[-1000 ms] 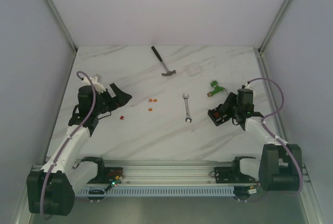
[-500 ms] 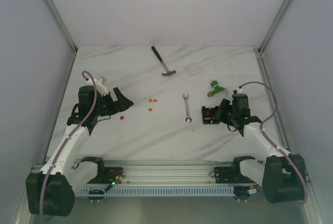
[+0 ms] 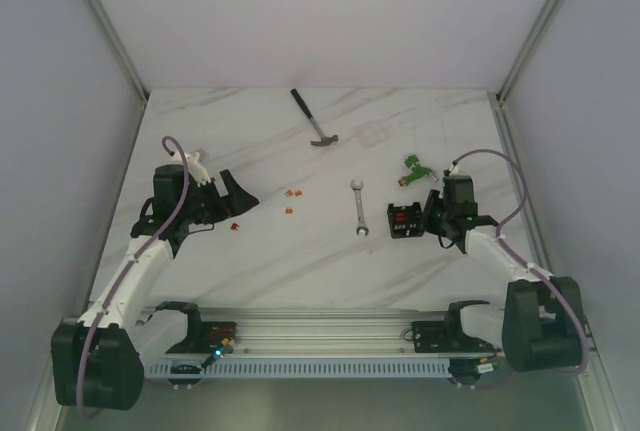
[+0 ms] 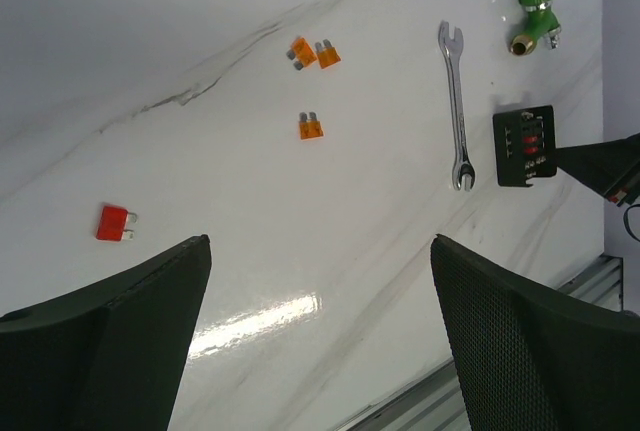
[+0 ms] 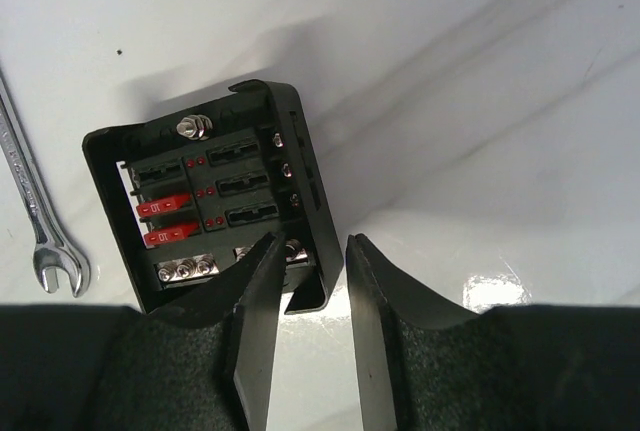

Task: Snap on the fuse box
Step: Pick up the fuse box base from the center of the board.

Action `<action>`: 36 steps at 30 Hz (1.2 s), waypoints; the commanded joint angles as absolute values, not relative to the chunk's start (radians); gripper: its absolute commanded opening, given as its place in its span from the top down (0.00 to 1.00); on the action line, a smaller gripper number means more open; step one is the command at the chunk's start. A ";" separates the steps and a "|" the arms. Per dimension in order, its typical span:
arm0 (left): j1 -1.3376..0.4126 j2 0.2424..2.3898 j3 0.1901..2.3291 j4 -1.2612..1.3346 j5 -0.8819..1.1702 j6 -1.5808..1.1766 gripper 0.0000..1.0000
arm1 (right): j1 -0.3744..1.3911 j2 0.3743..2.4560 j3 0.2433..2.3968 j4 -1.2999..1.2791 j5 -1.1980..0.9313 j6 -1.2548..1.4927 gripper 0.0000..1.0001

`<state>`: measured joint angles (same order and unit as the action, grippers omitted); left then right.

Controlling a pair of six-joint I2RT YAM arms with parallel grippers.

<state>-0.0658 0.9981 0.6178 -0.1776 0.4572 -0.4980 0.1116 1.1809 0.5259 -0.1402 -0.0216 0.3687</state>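
Setting: From the overhead camera I saw a white marble-patterned table with both arms reaching onto it.
Fuse box: The small black squarish plastic fuse box lay open side up on the table's right part. It was just right of the wrench and on the near side of the connector. Two red fuses sat in its slots.
Right gripper: The right gripper straddled the box's right wall, one finger over the inside and the other outside, jaws narrow. I could not tell whether they were clenched on the wall or just short of it.
Left gripper: The left gripper hung with jaws spread wide, holding nothing, over the table's left side and well apart from the box.
Nearby: A slim silver open-ended wrench; a small green connector with a brass end; a black-handled hammer at the far side; three tiny orange fuses; one red fuse near the left gripper.
Hidden: In the right wrist view, the fingers covered the box's near corner and the wrench was cut off at the left edge. A faint squarish outline right of the hammer was too pale for me to identify.
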 commanded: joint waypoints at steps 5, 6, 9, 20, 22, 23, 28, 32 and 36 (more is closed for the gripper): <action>-0.069 1.008 0.640 -0.178 0.490 -0.491 0.00 | 0.114 1.226 0.574 -0.094 -0.006 0.315 0.64; -0.069 1.009 0.641 -0.178 0.492 -0.492 0.00 | 0.114 1.228 0.581 -0.092 -0.009 0.312 0.64; -0.069 1.012 0.640 -0.177 0.494 -0.493 0.00 | 0.114 1.237 0.601 -0.088 -0.008 0.298 0.64; -0.069 1.030 0.637 -0.167 0.504 -0.502 0.00 | 0.114 1.298 0.661 -0.087 0.016 0.266 0.62; -0.069 1.025 0.634 -0.167 0.505 -0.502 0.00 | 0.114 1.319 0.668 -0.087 0.018 0.261 0.63; -0.070 1.025 0.634 -0.165 0.505 -0.503 0.00 | 0.114 1.328 0.669 -0.085 0.019 0.259 0.65; -0.069 1.023 0.634 -0.161 0.515 -0.505 0.00 | 0.114 1.336 0.667 -0.088 0.011 0.258 0.76; -0.069 1.007 0.628 -0.159 0.519 -0.509 0.00 | 0.115 1.315 0.660 -0.093 0.002 0.263 0.86; -0.069 0.985 0.621 -0.159 0.519 -0.512 0.00 | 0.128 1.279 0.652 -0.110 0.002 0.272 1.00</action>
